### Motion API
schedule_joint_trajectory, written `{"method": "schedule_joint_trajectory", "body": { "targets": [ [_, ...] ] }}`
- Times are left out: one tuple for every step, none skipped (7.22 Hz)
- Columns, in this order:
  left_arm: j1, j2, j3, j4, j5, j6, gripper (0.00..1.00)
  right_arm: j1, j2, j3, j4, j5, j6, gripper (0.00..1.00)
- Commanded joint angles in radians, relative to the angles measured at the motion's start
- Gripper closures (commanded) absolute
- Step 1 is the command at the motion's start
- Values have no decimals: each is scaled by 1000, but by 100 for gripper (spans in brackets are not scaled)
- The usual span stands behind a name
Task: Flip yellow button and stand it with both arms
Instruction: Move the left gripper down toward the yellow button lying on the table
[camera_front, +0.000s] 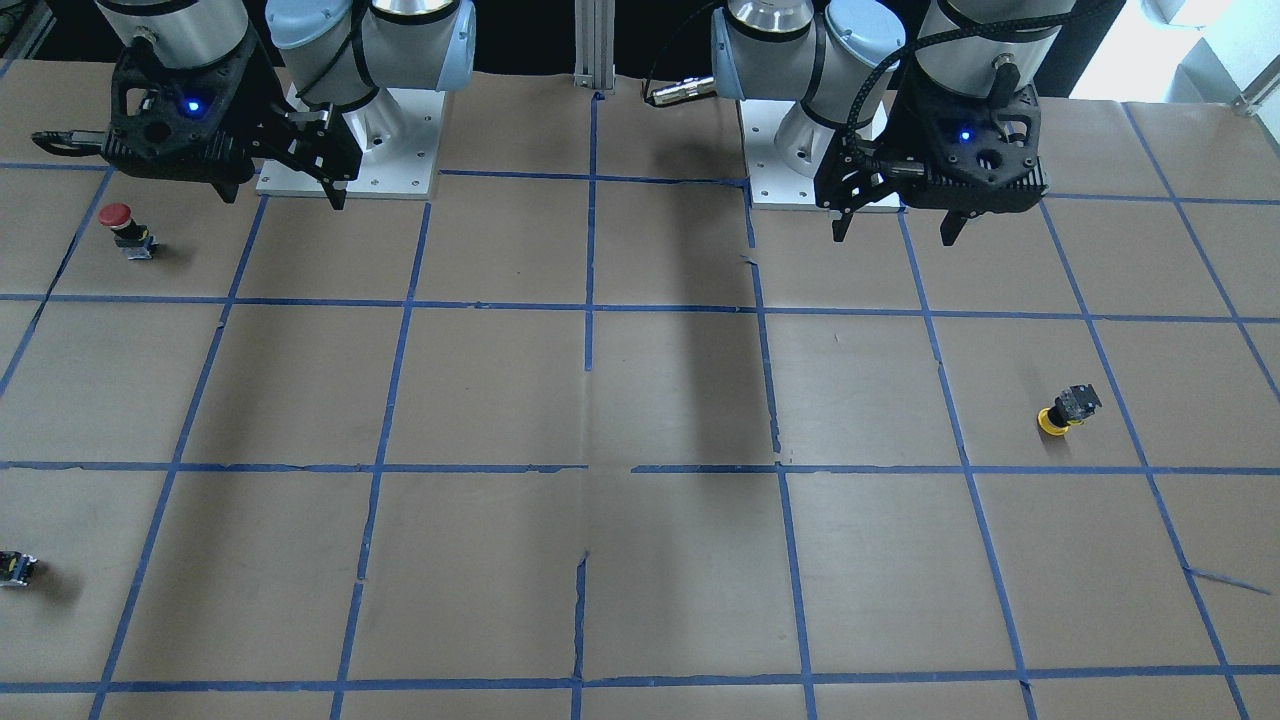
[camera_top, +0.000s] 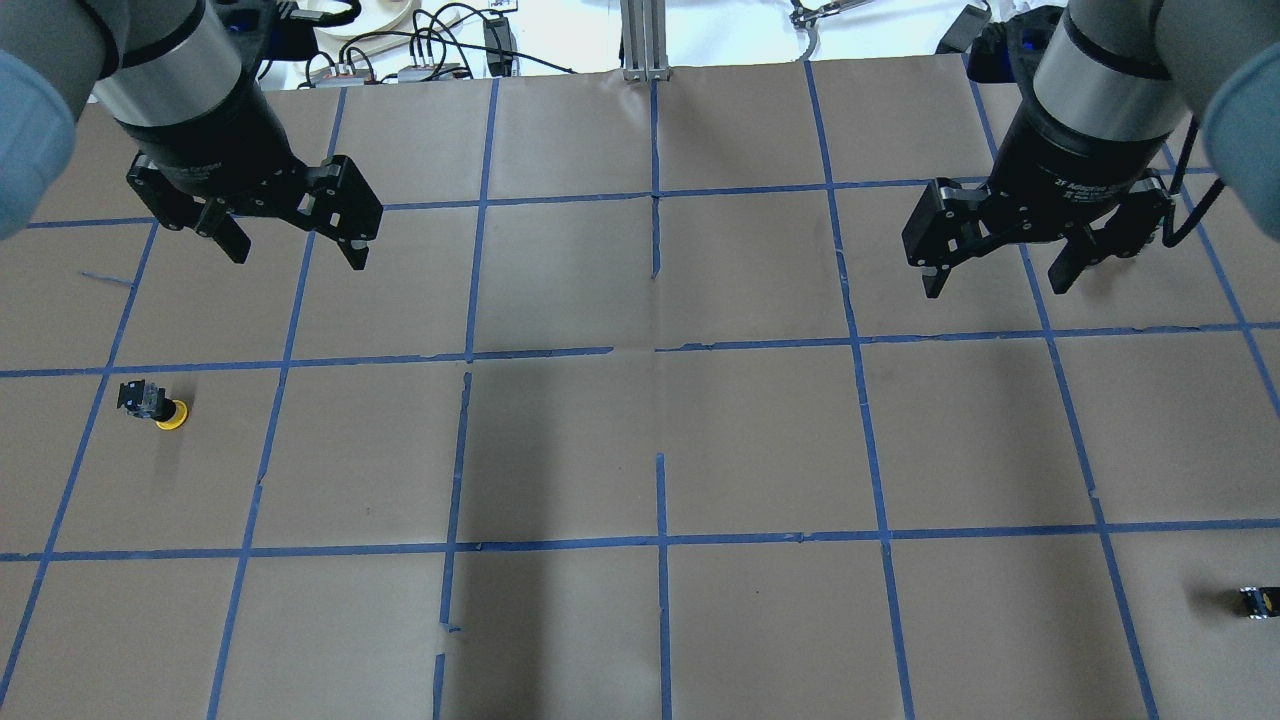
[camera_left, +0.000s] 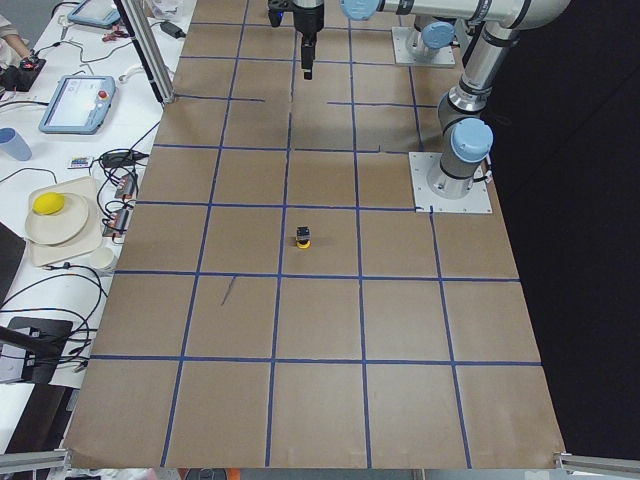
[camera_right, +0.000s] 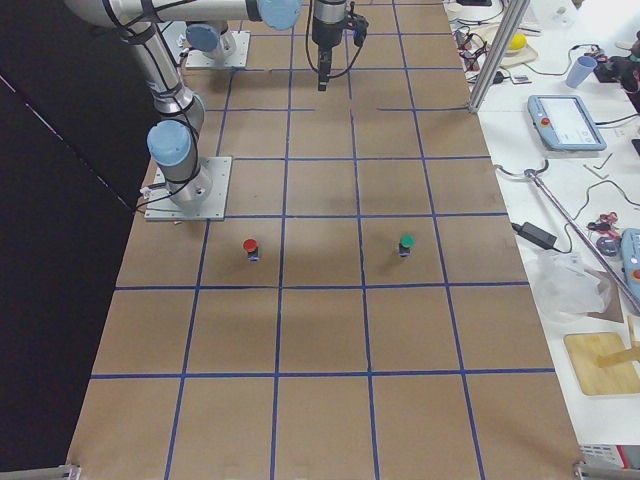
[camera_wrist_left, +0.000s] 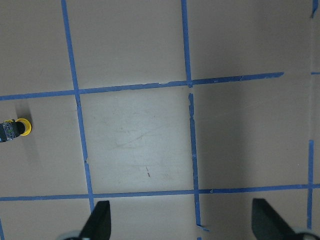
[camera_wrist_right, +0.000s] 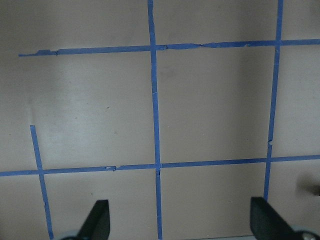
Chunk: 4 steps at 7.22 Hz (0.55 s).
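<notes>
Starting at the robot's edge of the tabletop (camera_front: 660, 400), the two grippers hang above the brown, blue-taped surface, close to the arms' base plates. The left gripper (camera_top: 298, 252) has its jaws spread wide with nothing between them, and its wrist view shows only bare paper between the two fingertips (camera_wrist_left: 100, 220). The right gripper (camera_top: 996, 286) is likewise spread apart and empty, hovering clear of the surface. Neither touches anything. Just beyond the right gripper, toward the tabletop's right end and near the robot's edge, a red-capped button (camera_front: 125, 228) stands cap up. Farther out, about midway between the robot's edge and the operators' edge and in the tabletop's left half, the yellow button (camera_top: 155, 402) rests alone inside one taped square. Its cap is down on the paper and its black-and-grey body points up, and it sits well apart from both grippers. Farthest out, toward the operators' edge in the right half, a green-capped button stands by itself.
</notes>
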Motion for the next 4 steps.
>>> {"method": "schedule_joint_trajectory", "body": {
  "targets": [
    [-3, -3, -4, 65, -55, 20, 1, 0, 0, 0, -6, 2, 3, 0],
    [0, 0, -20, 64, -53, 40, 1, 0, 0, 0, -6, 0, 5, 0],
    [12, 5, -38, 67, -50, 133, 1, 0, -2, 0, -3, 0, 6, 0],
    [27, 6, -52, 80, -47, 168, 1, 0, -2, 0, -3, 0, 6, 0]
  ]
}}
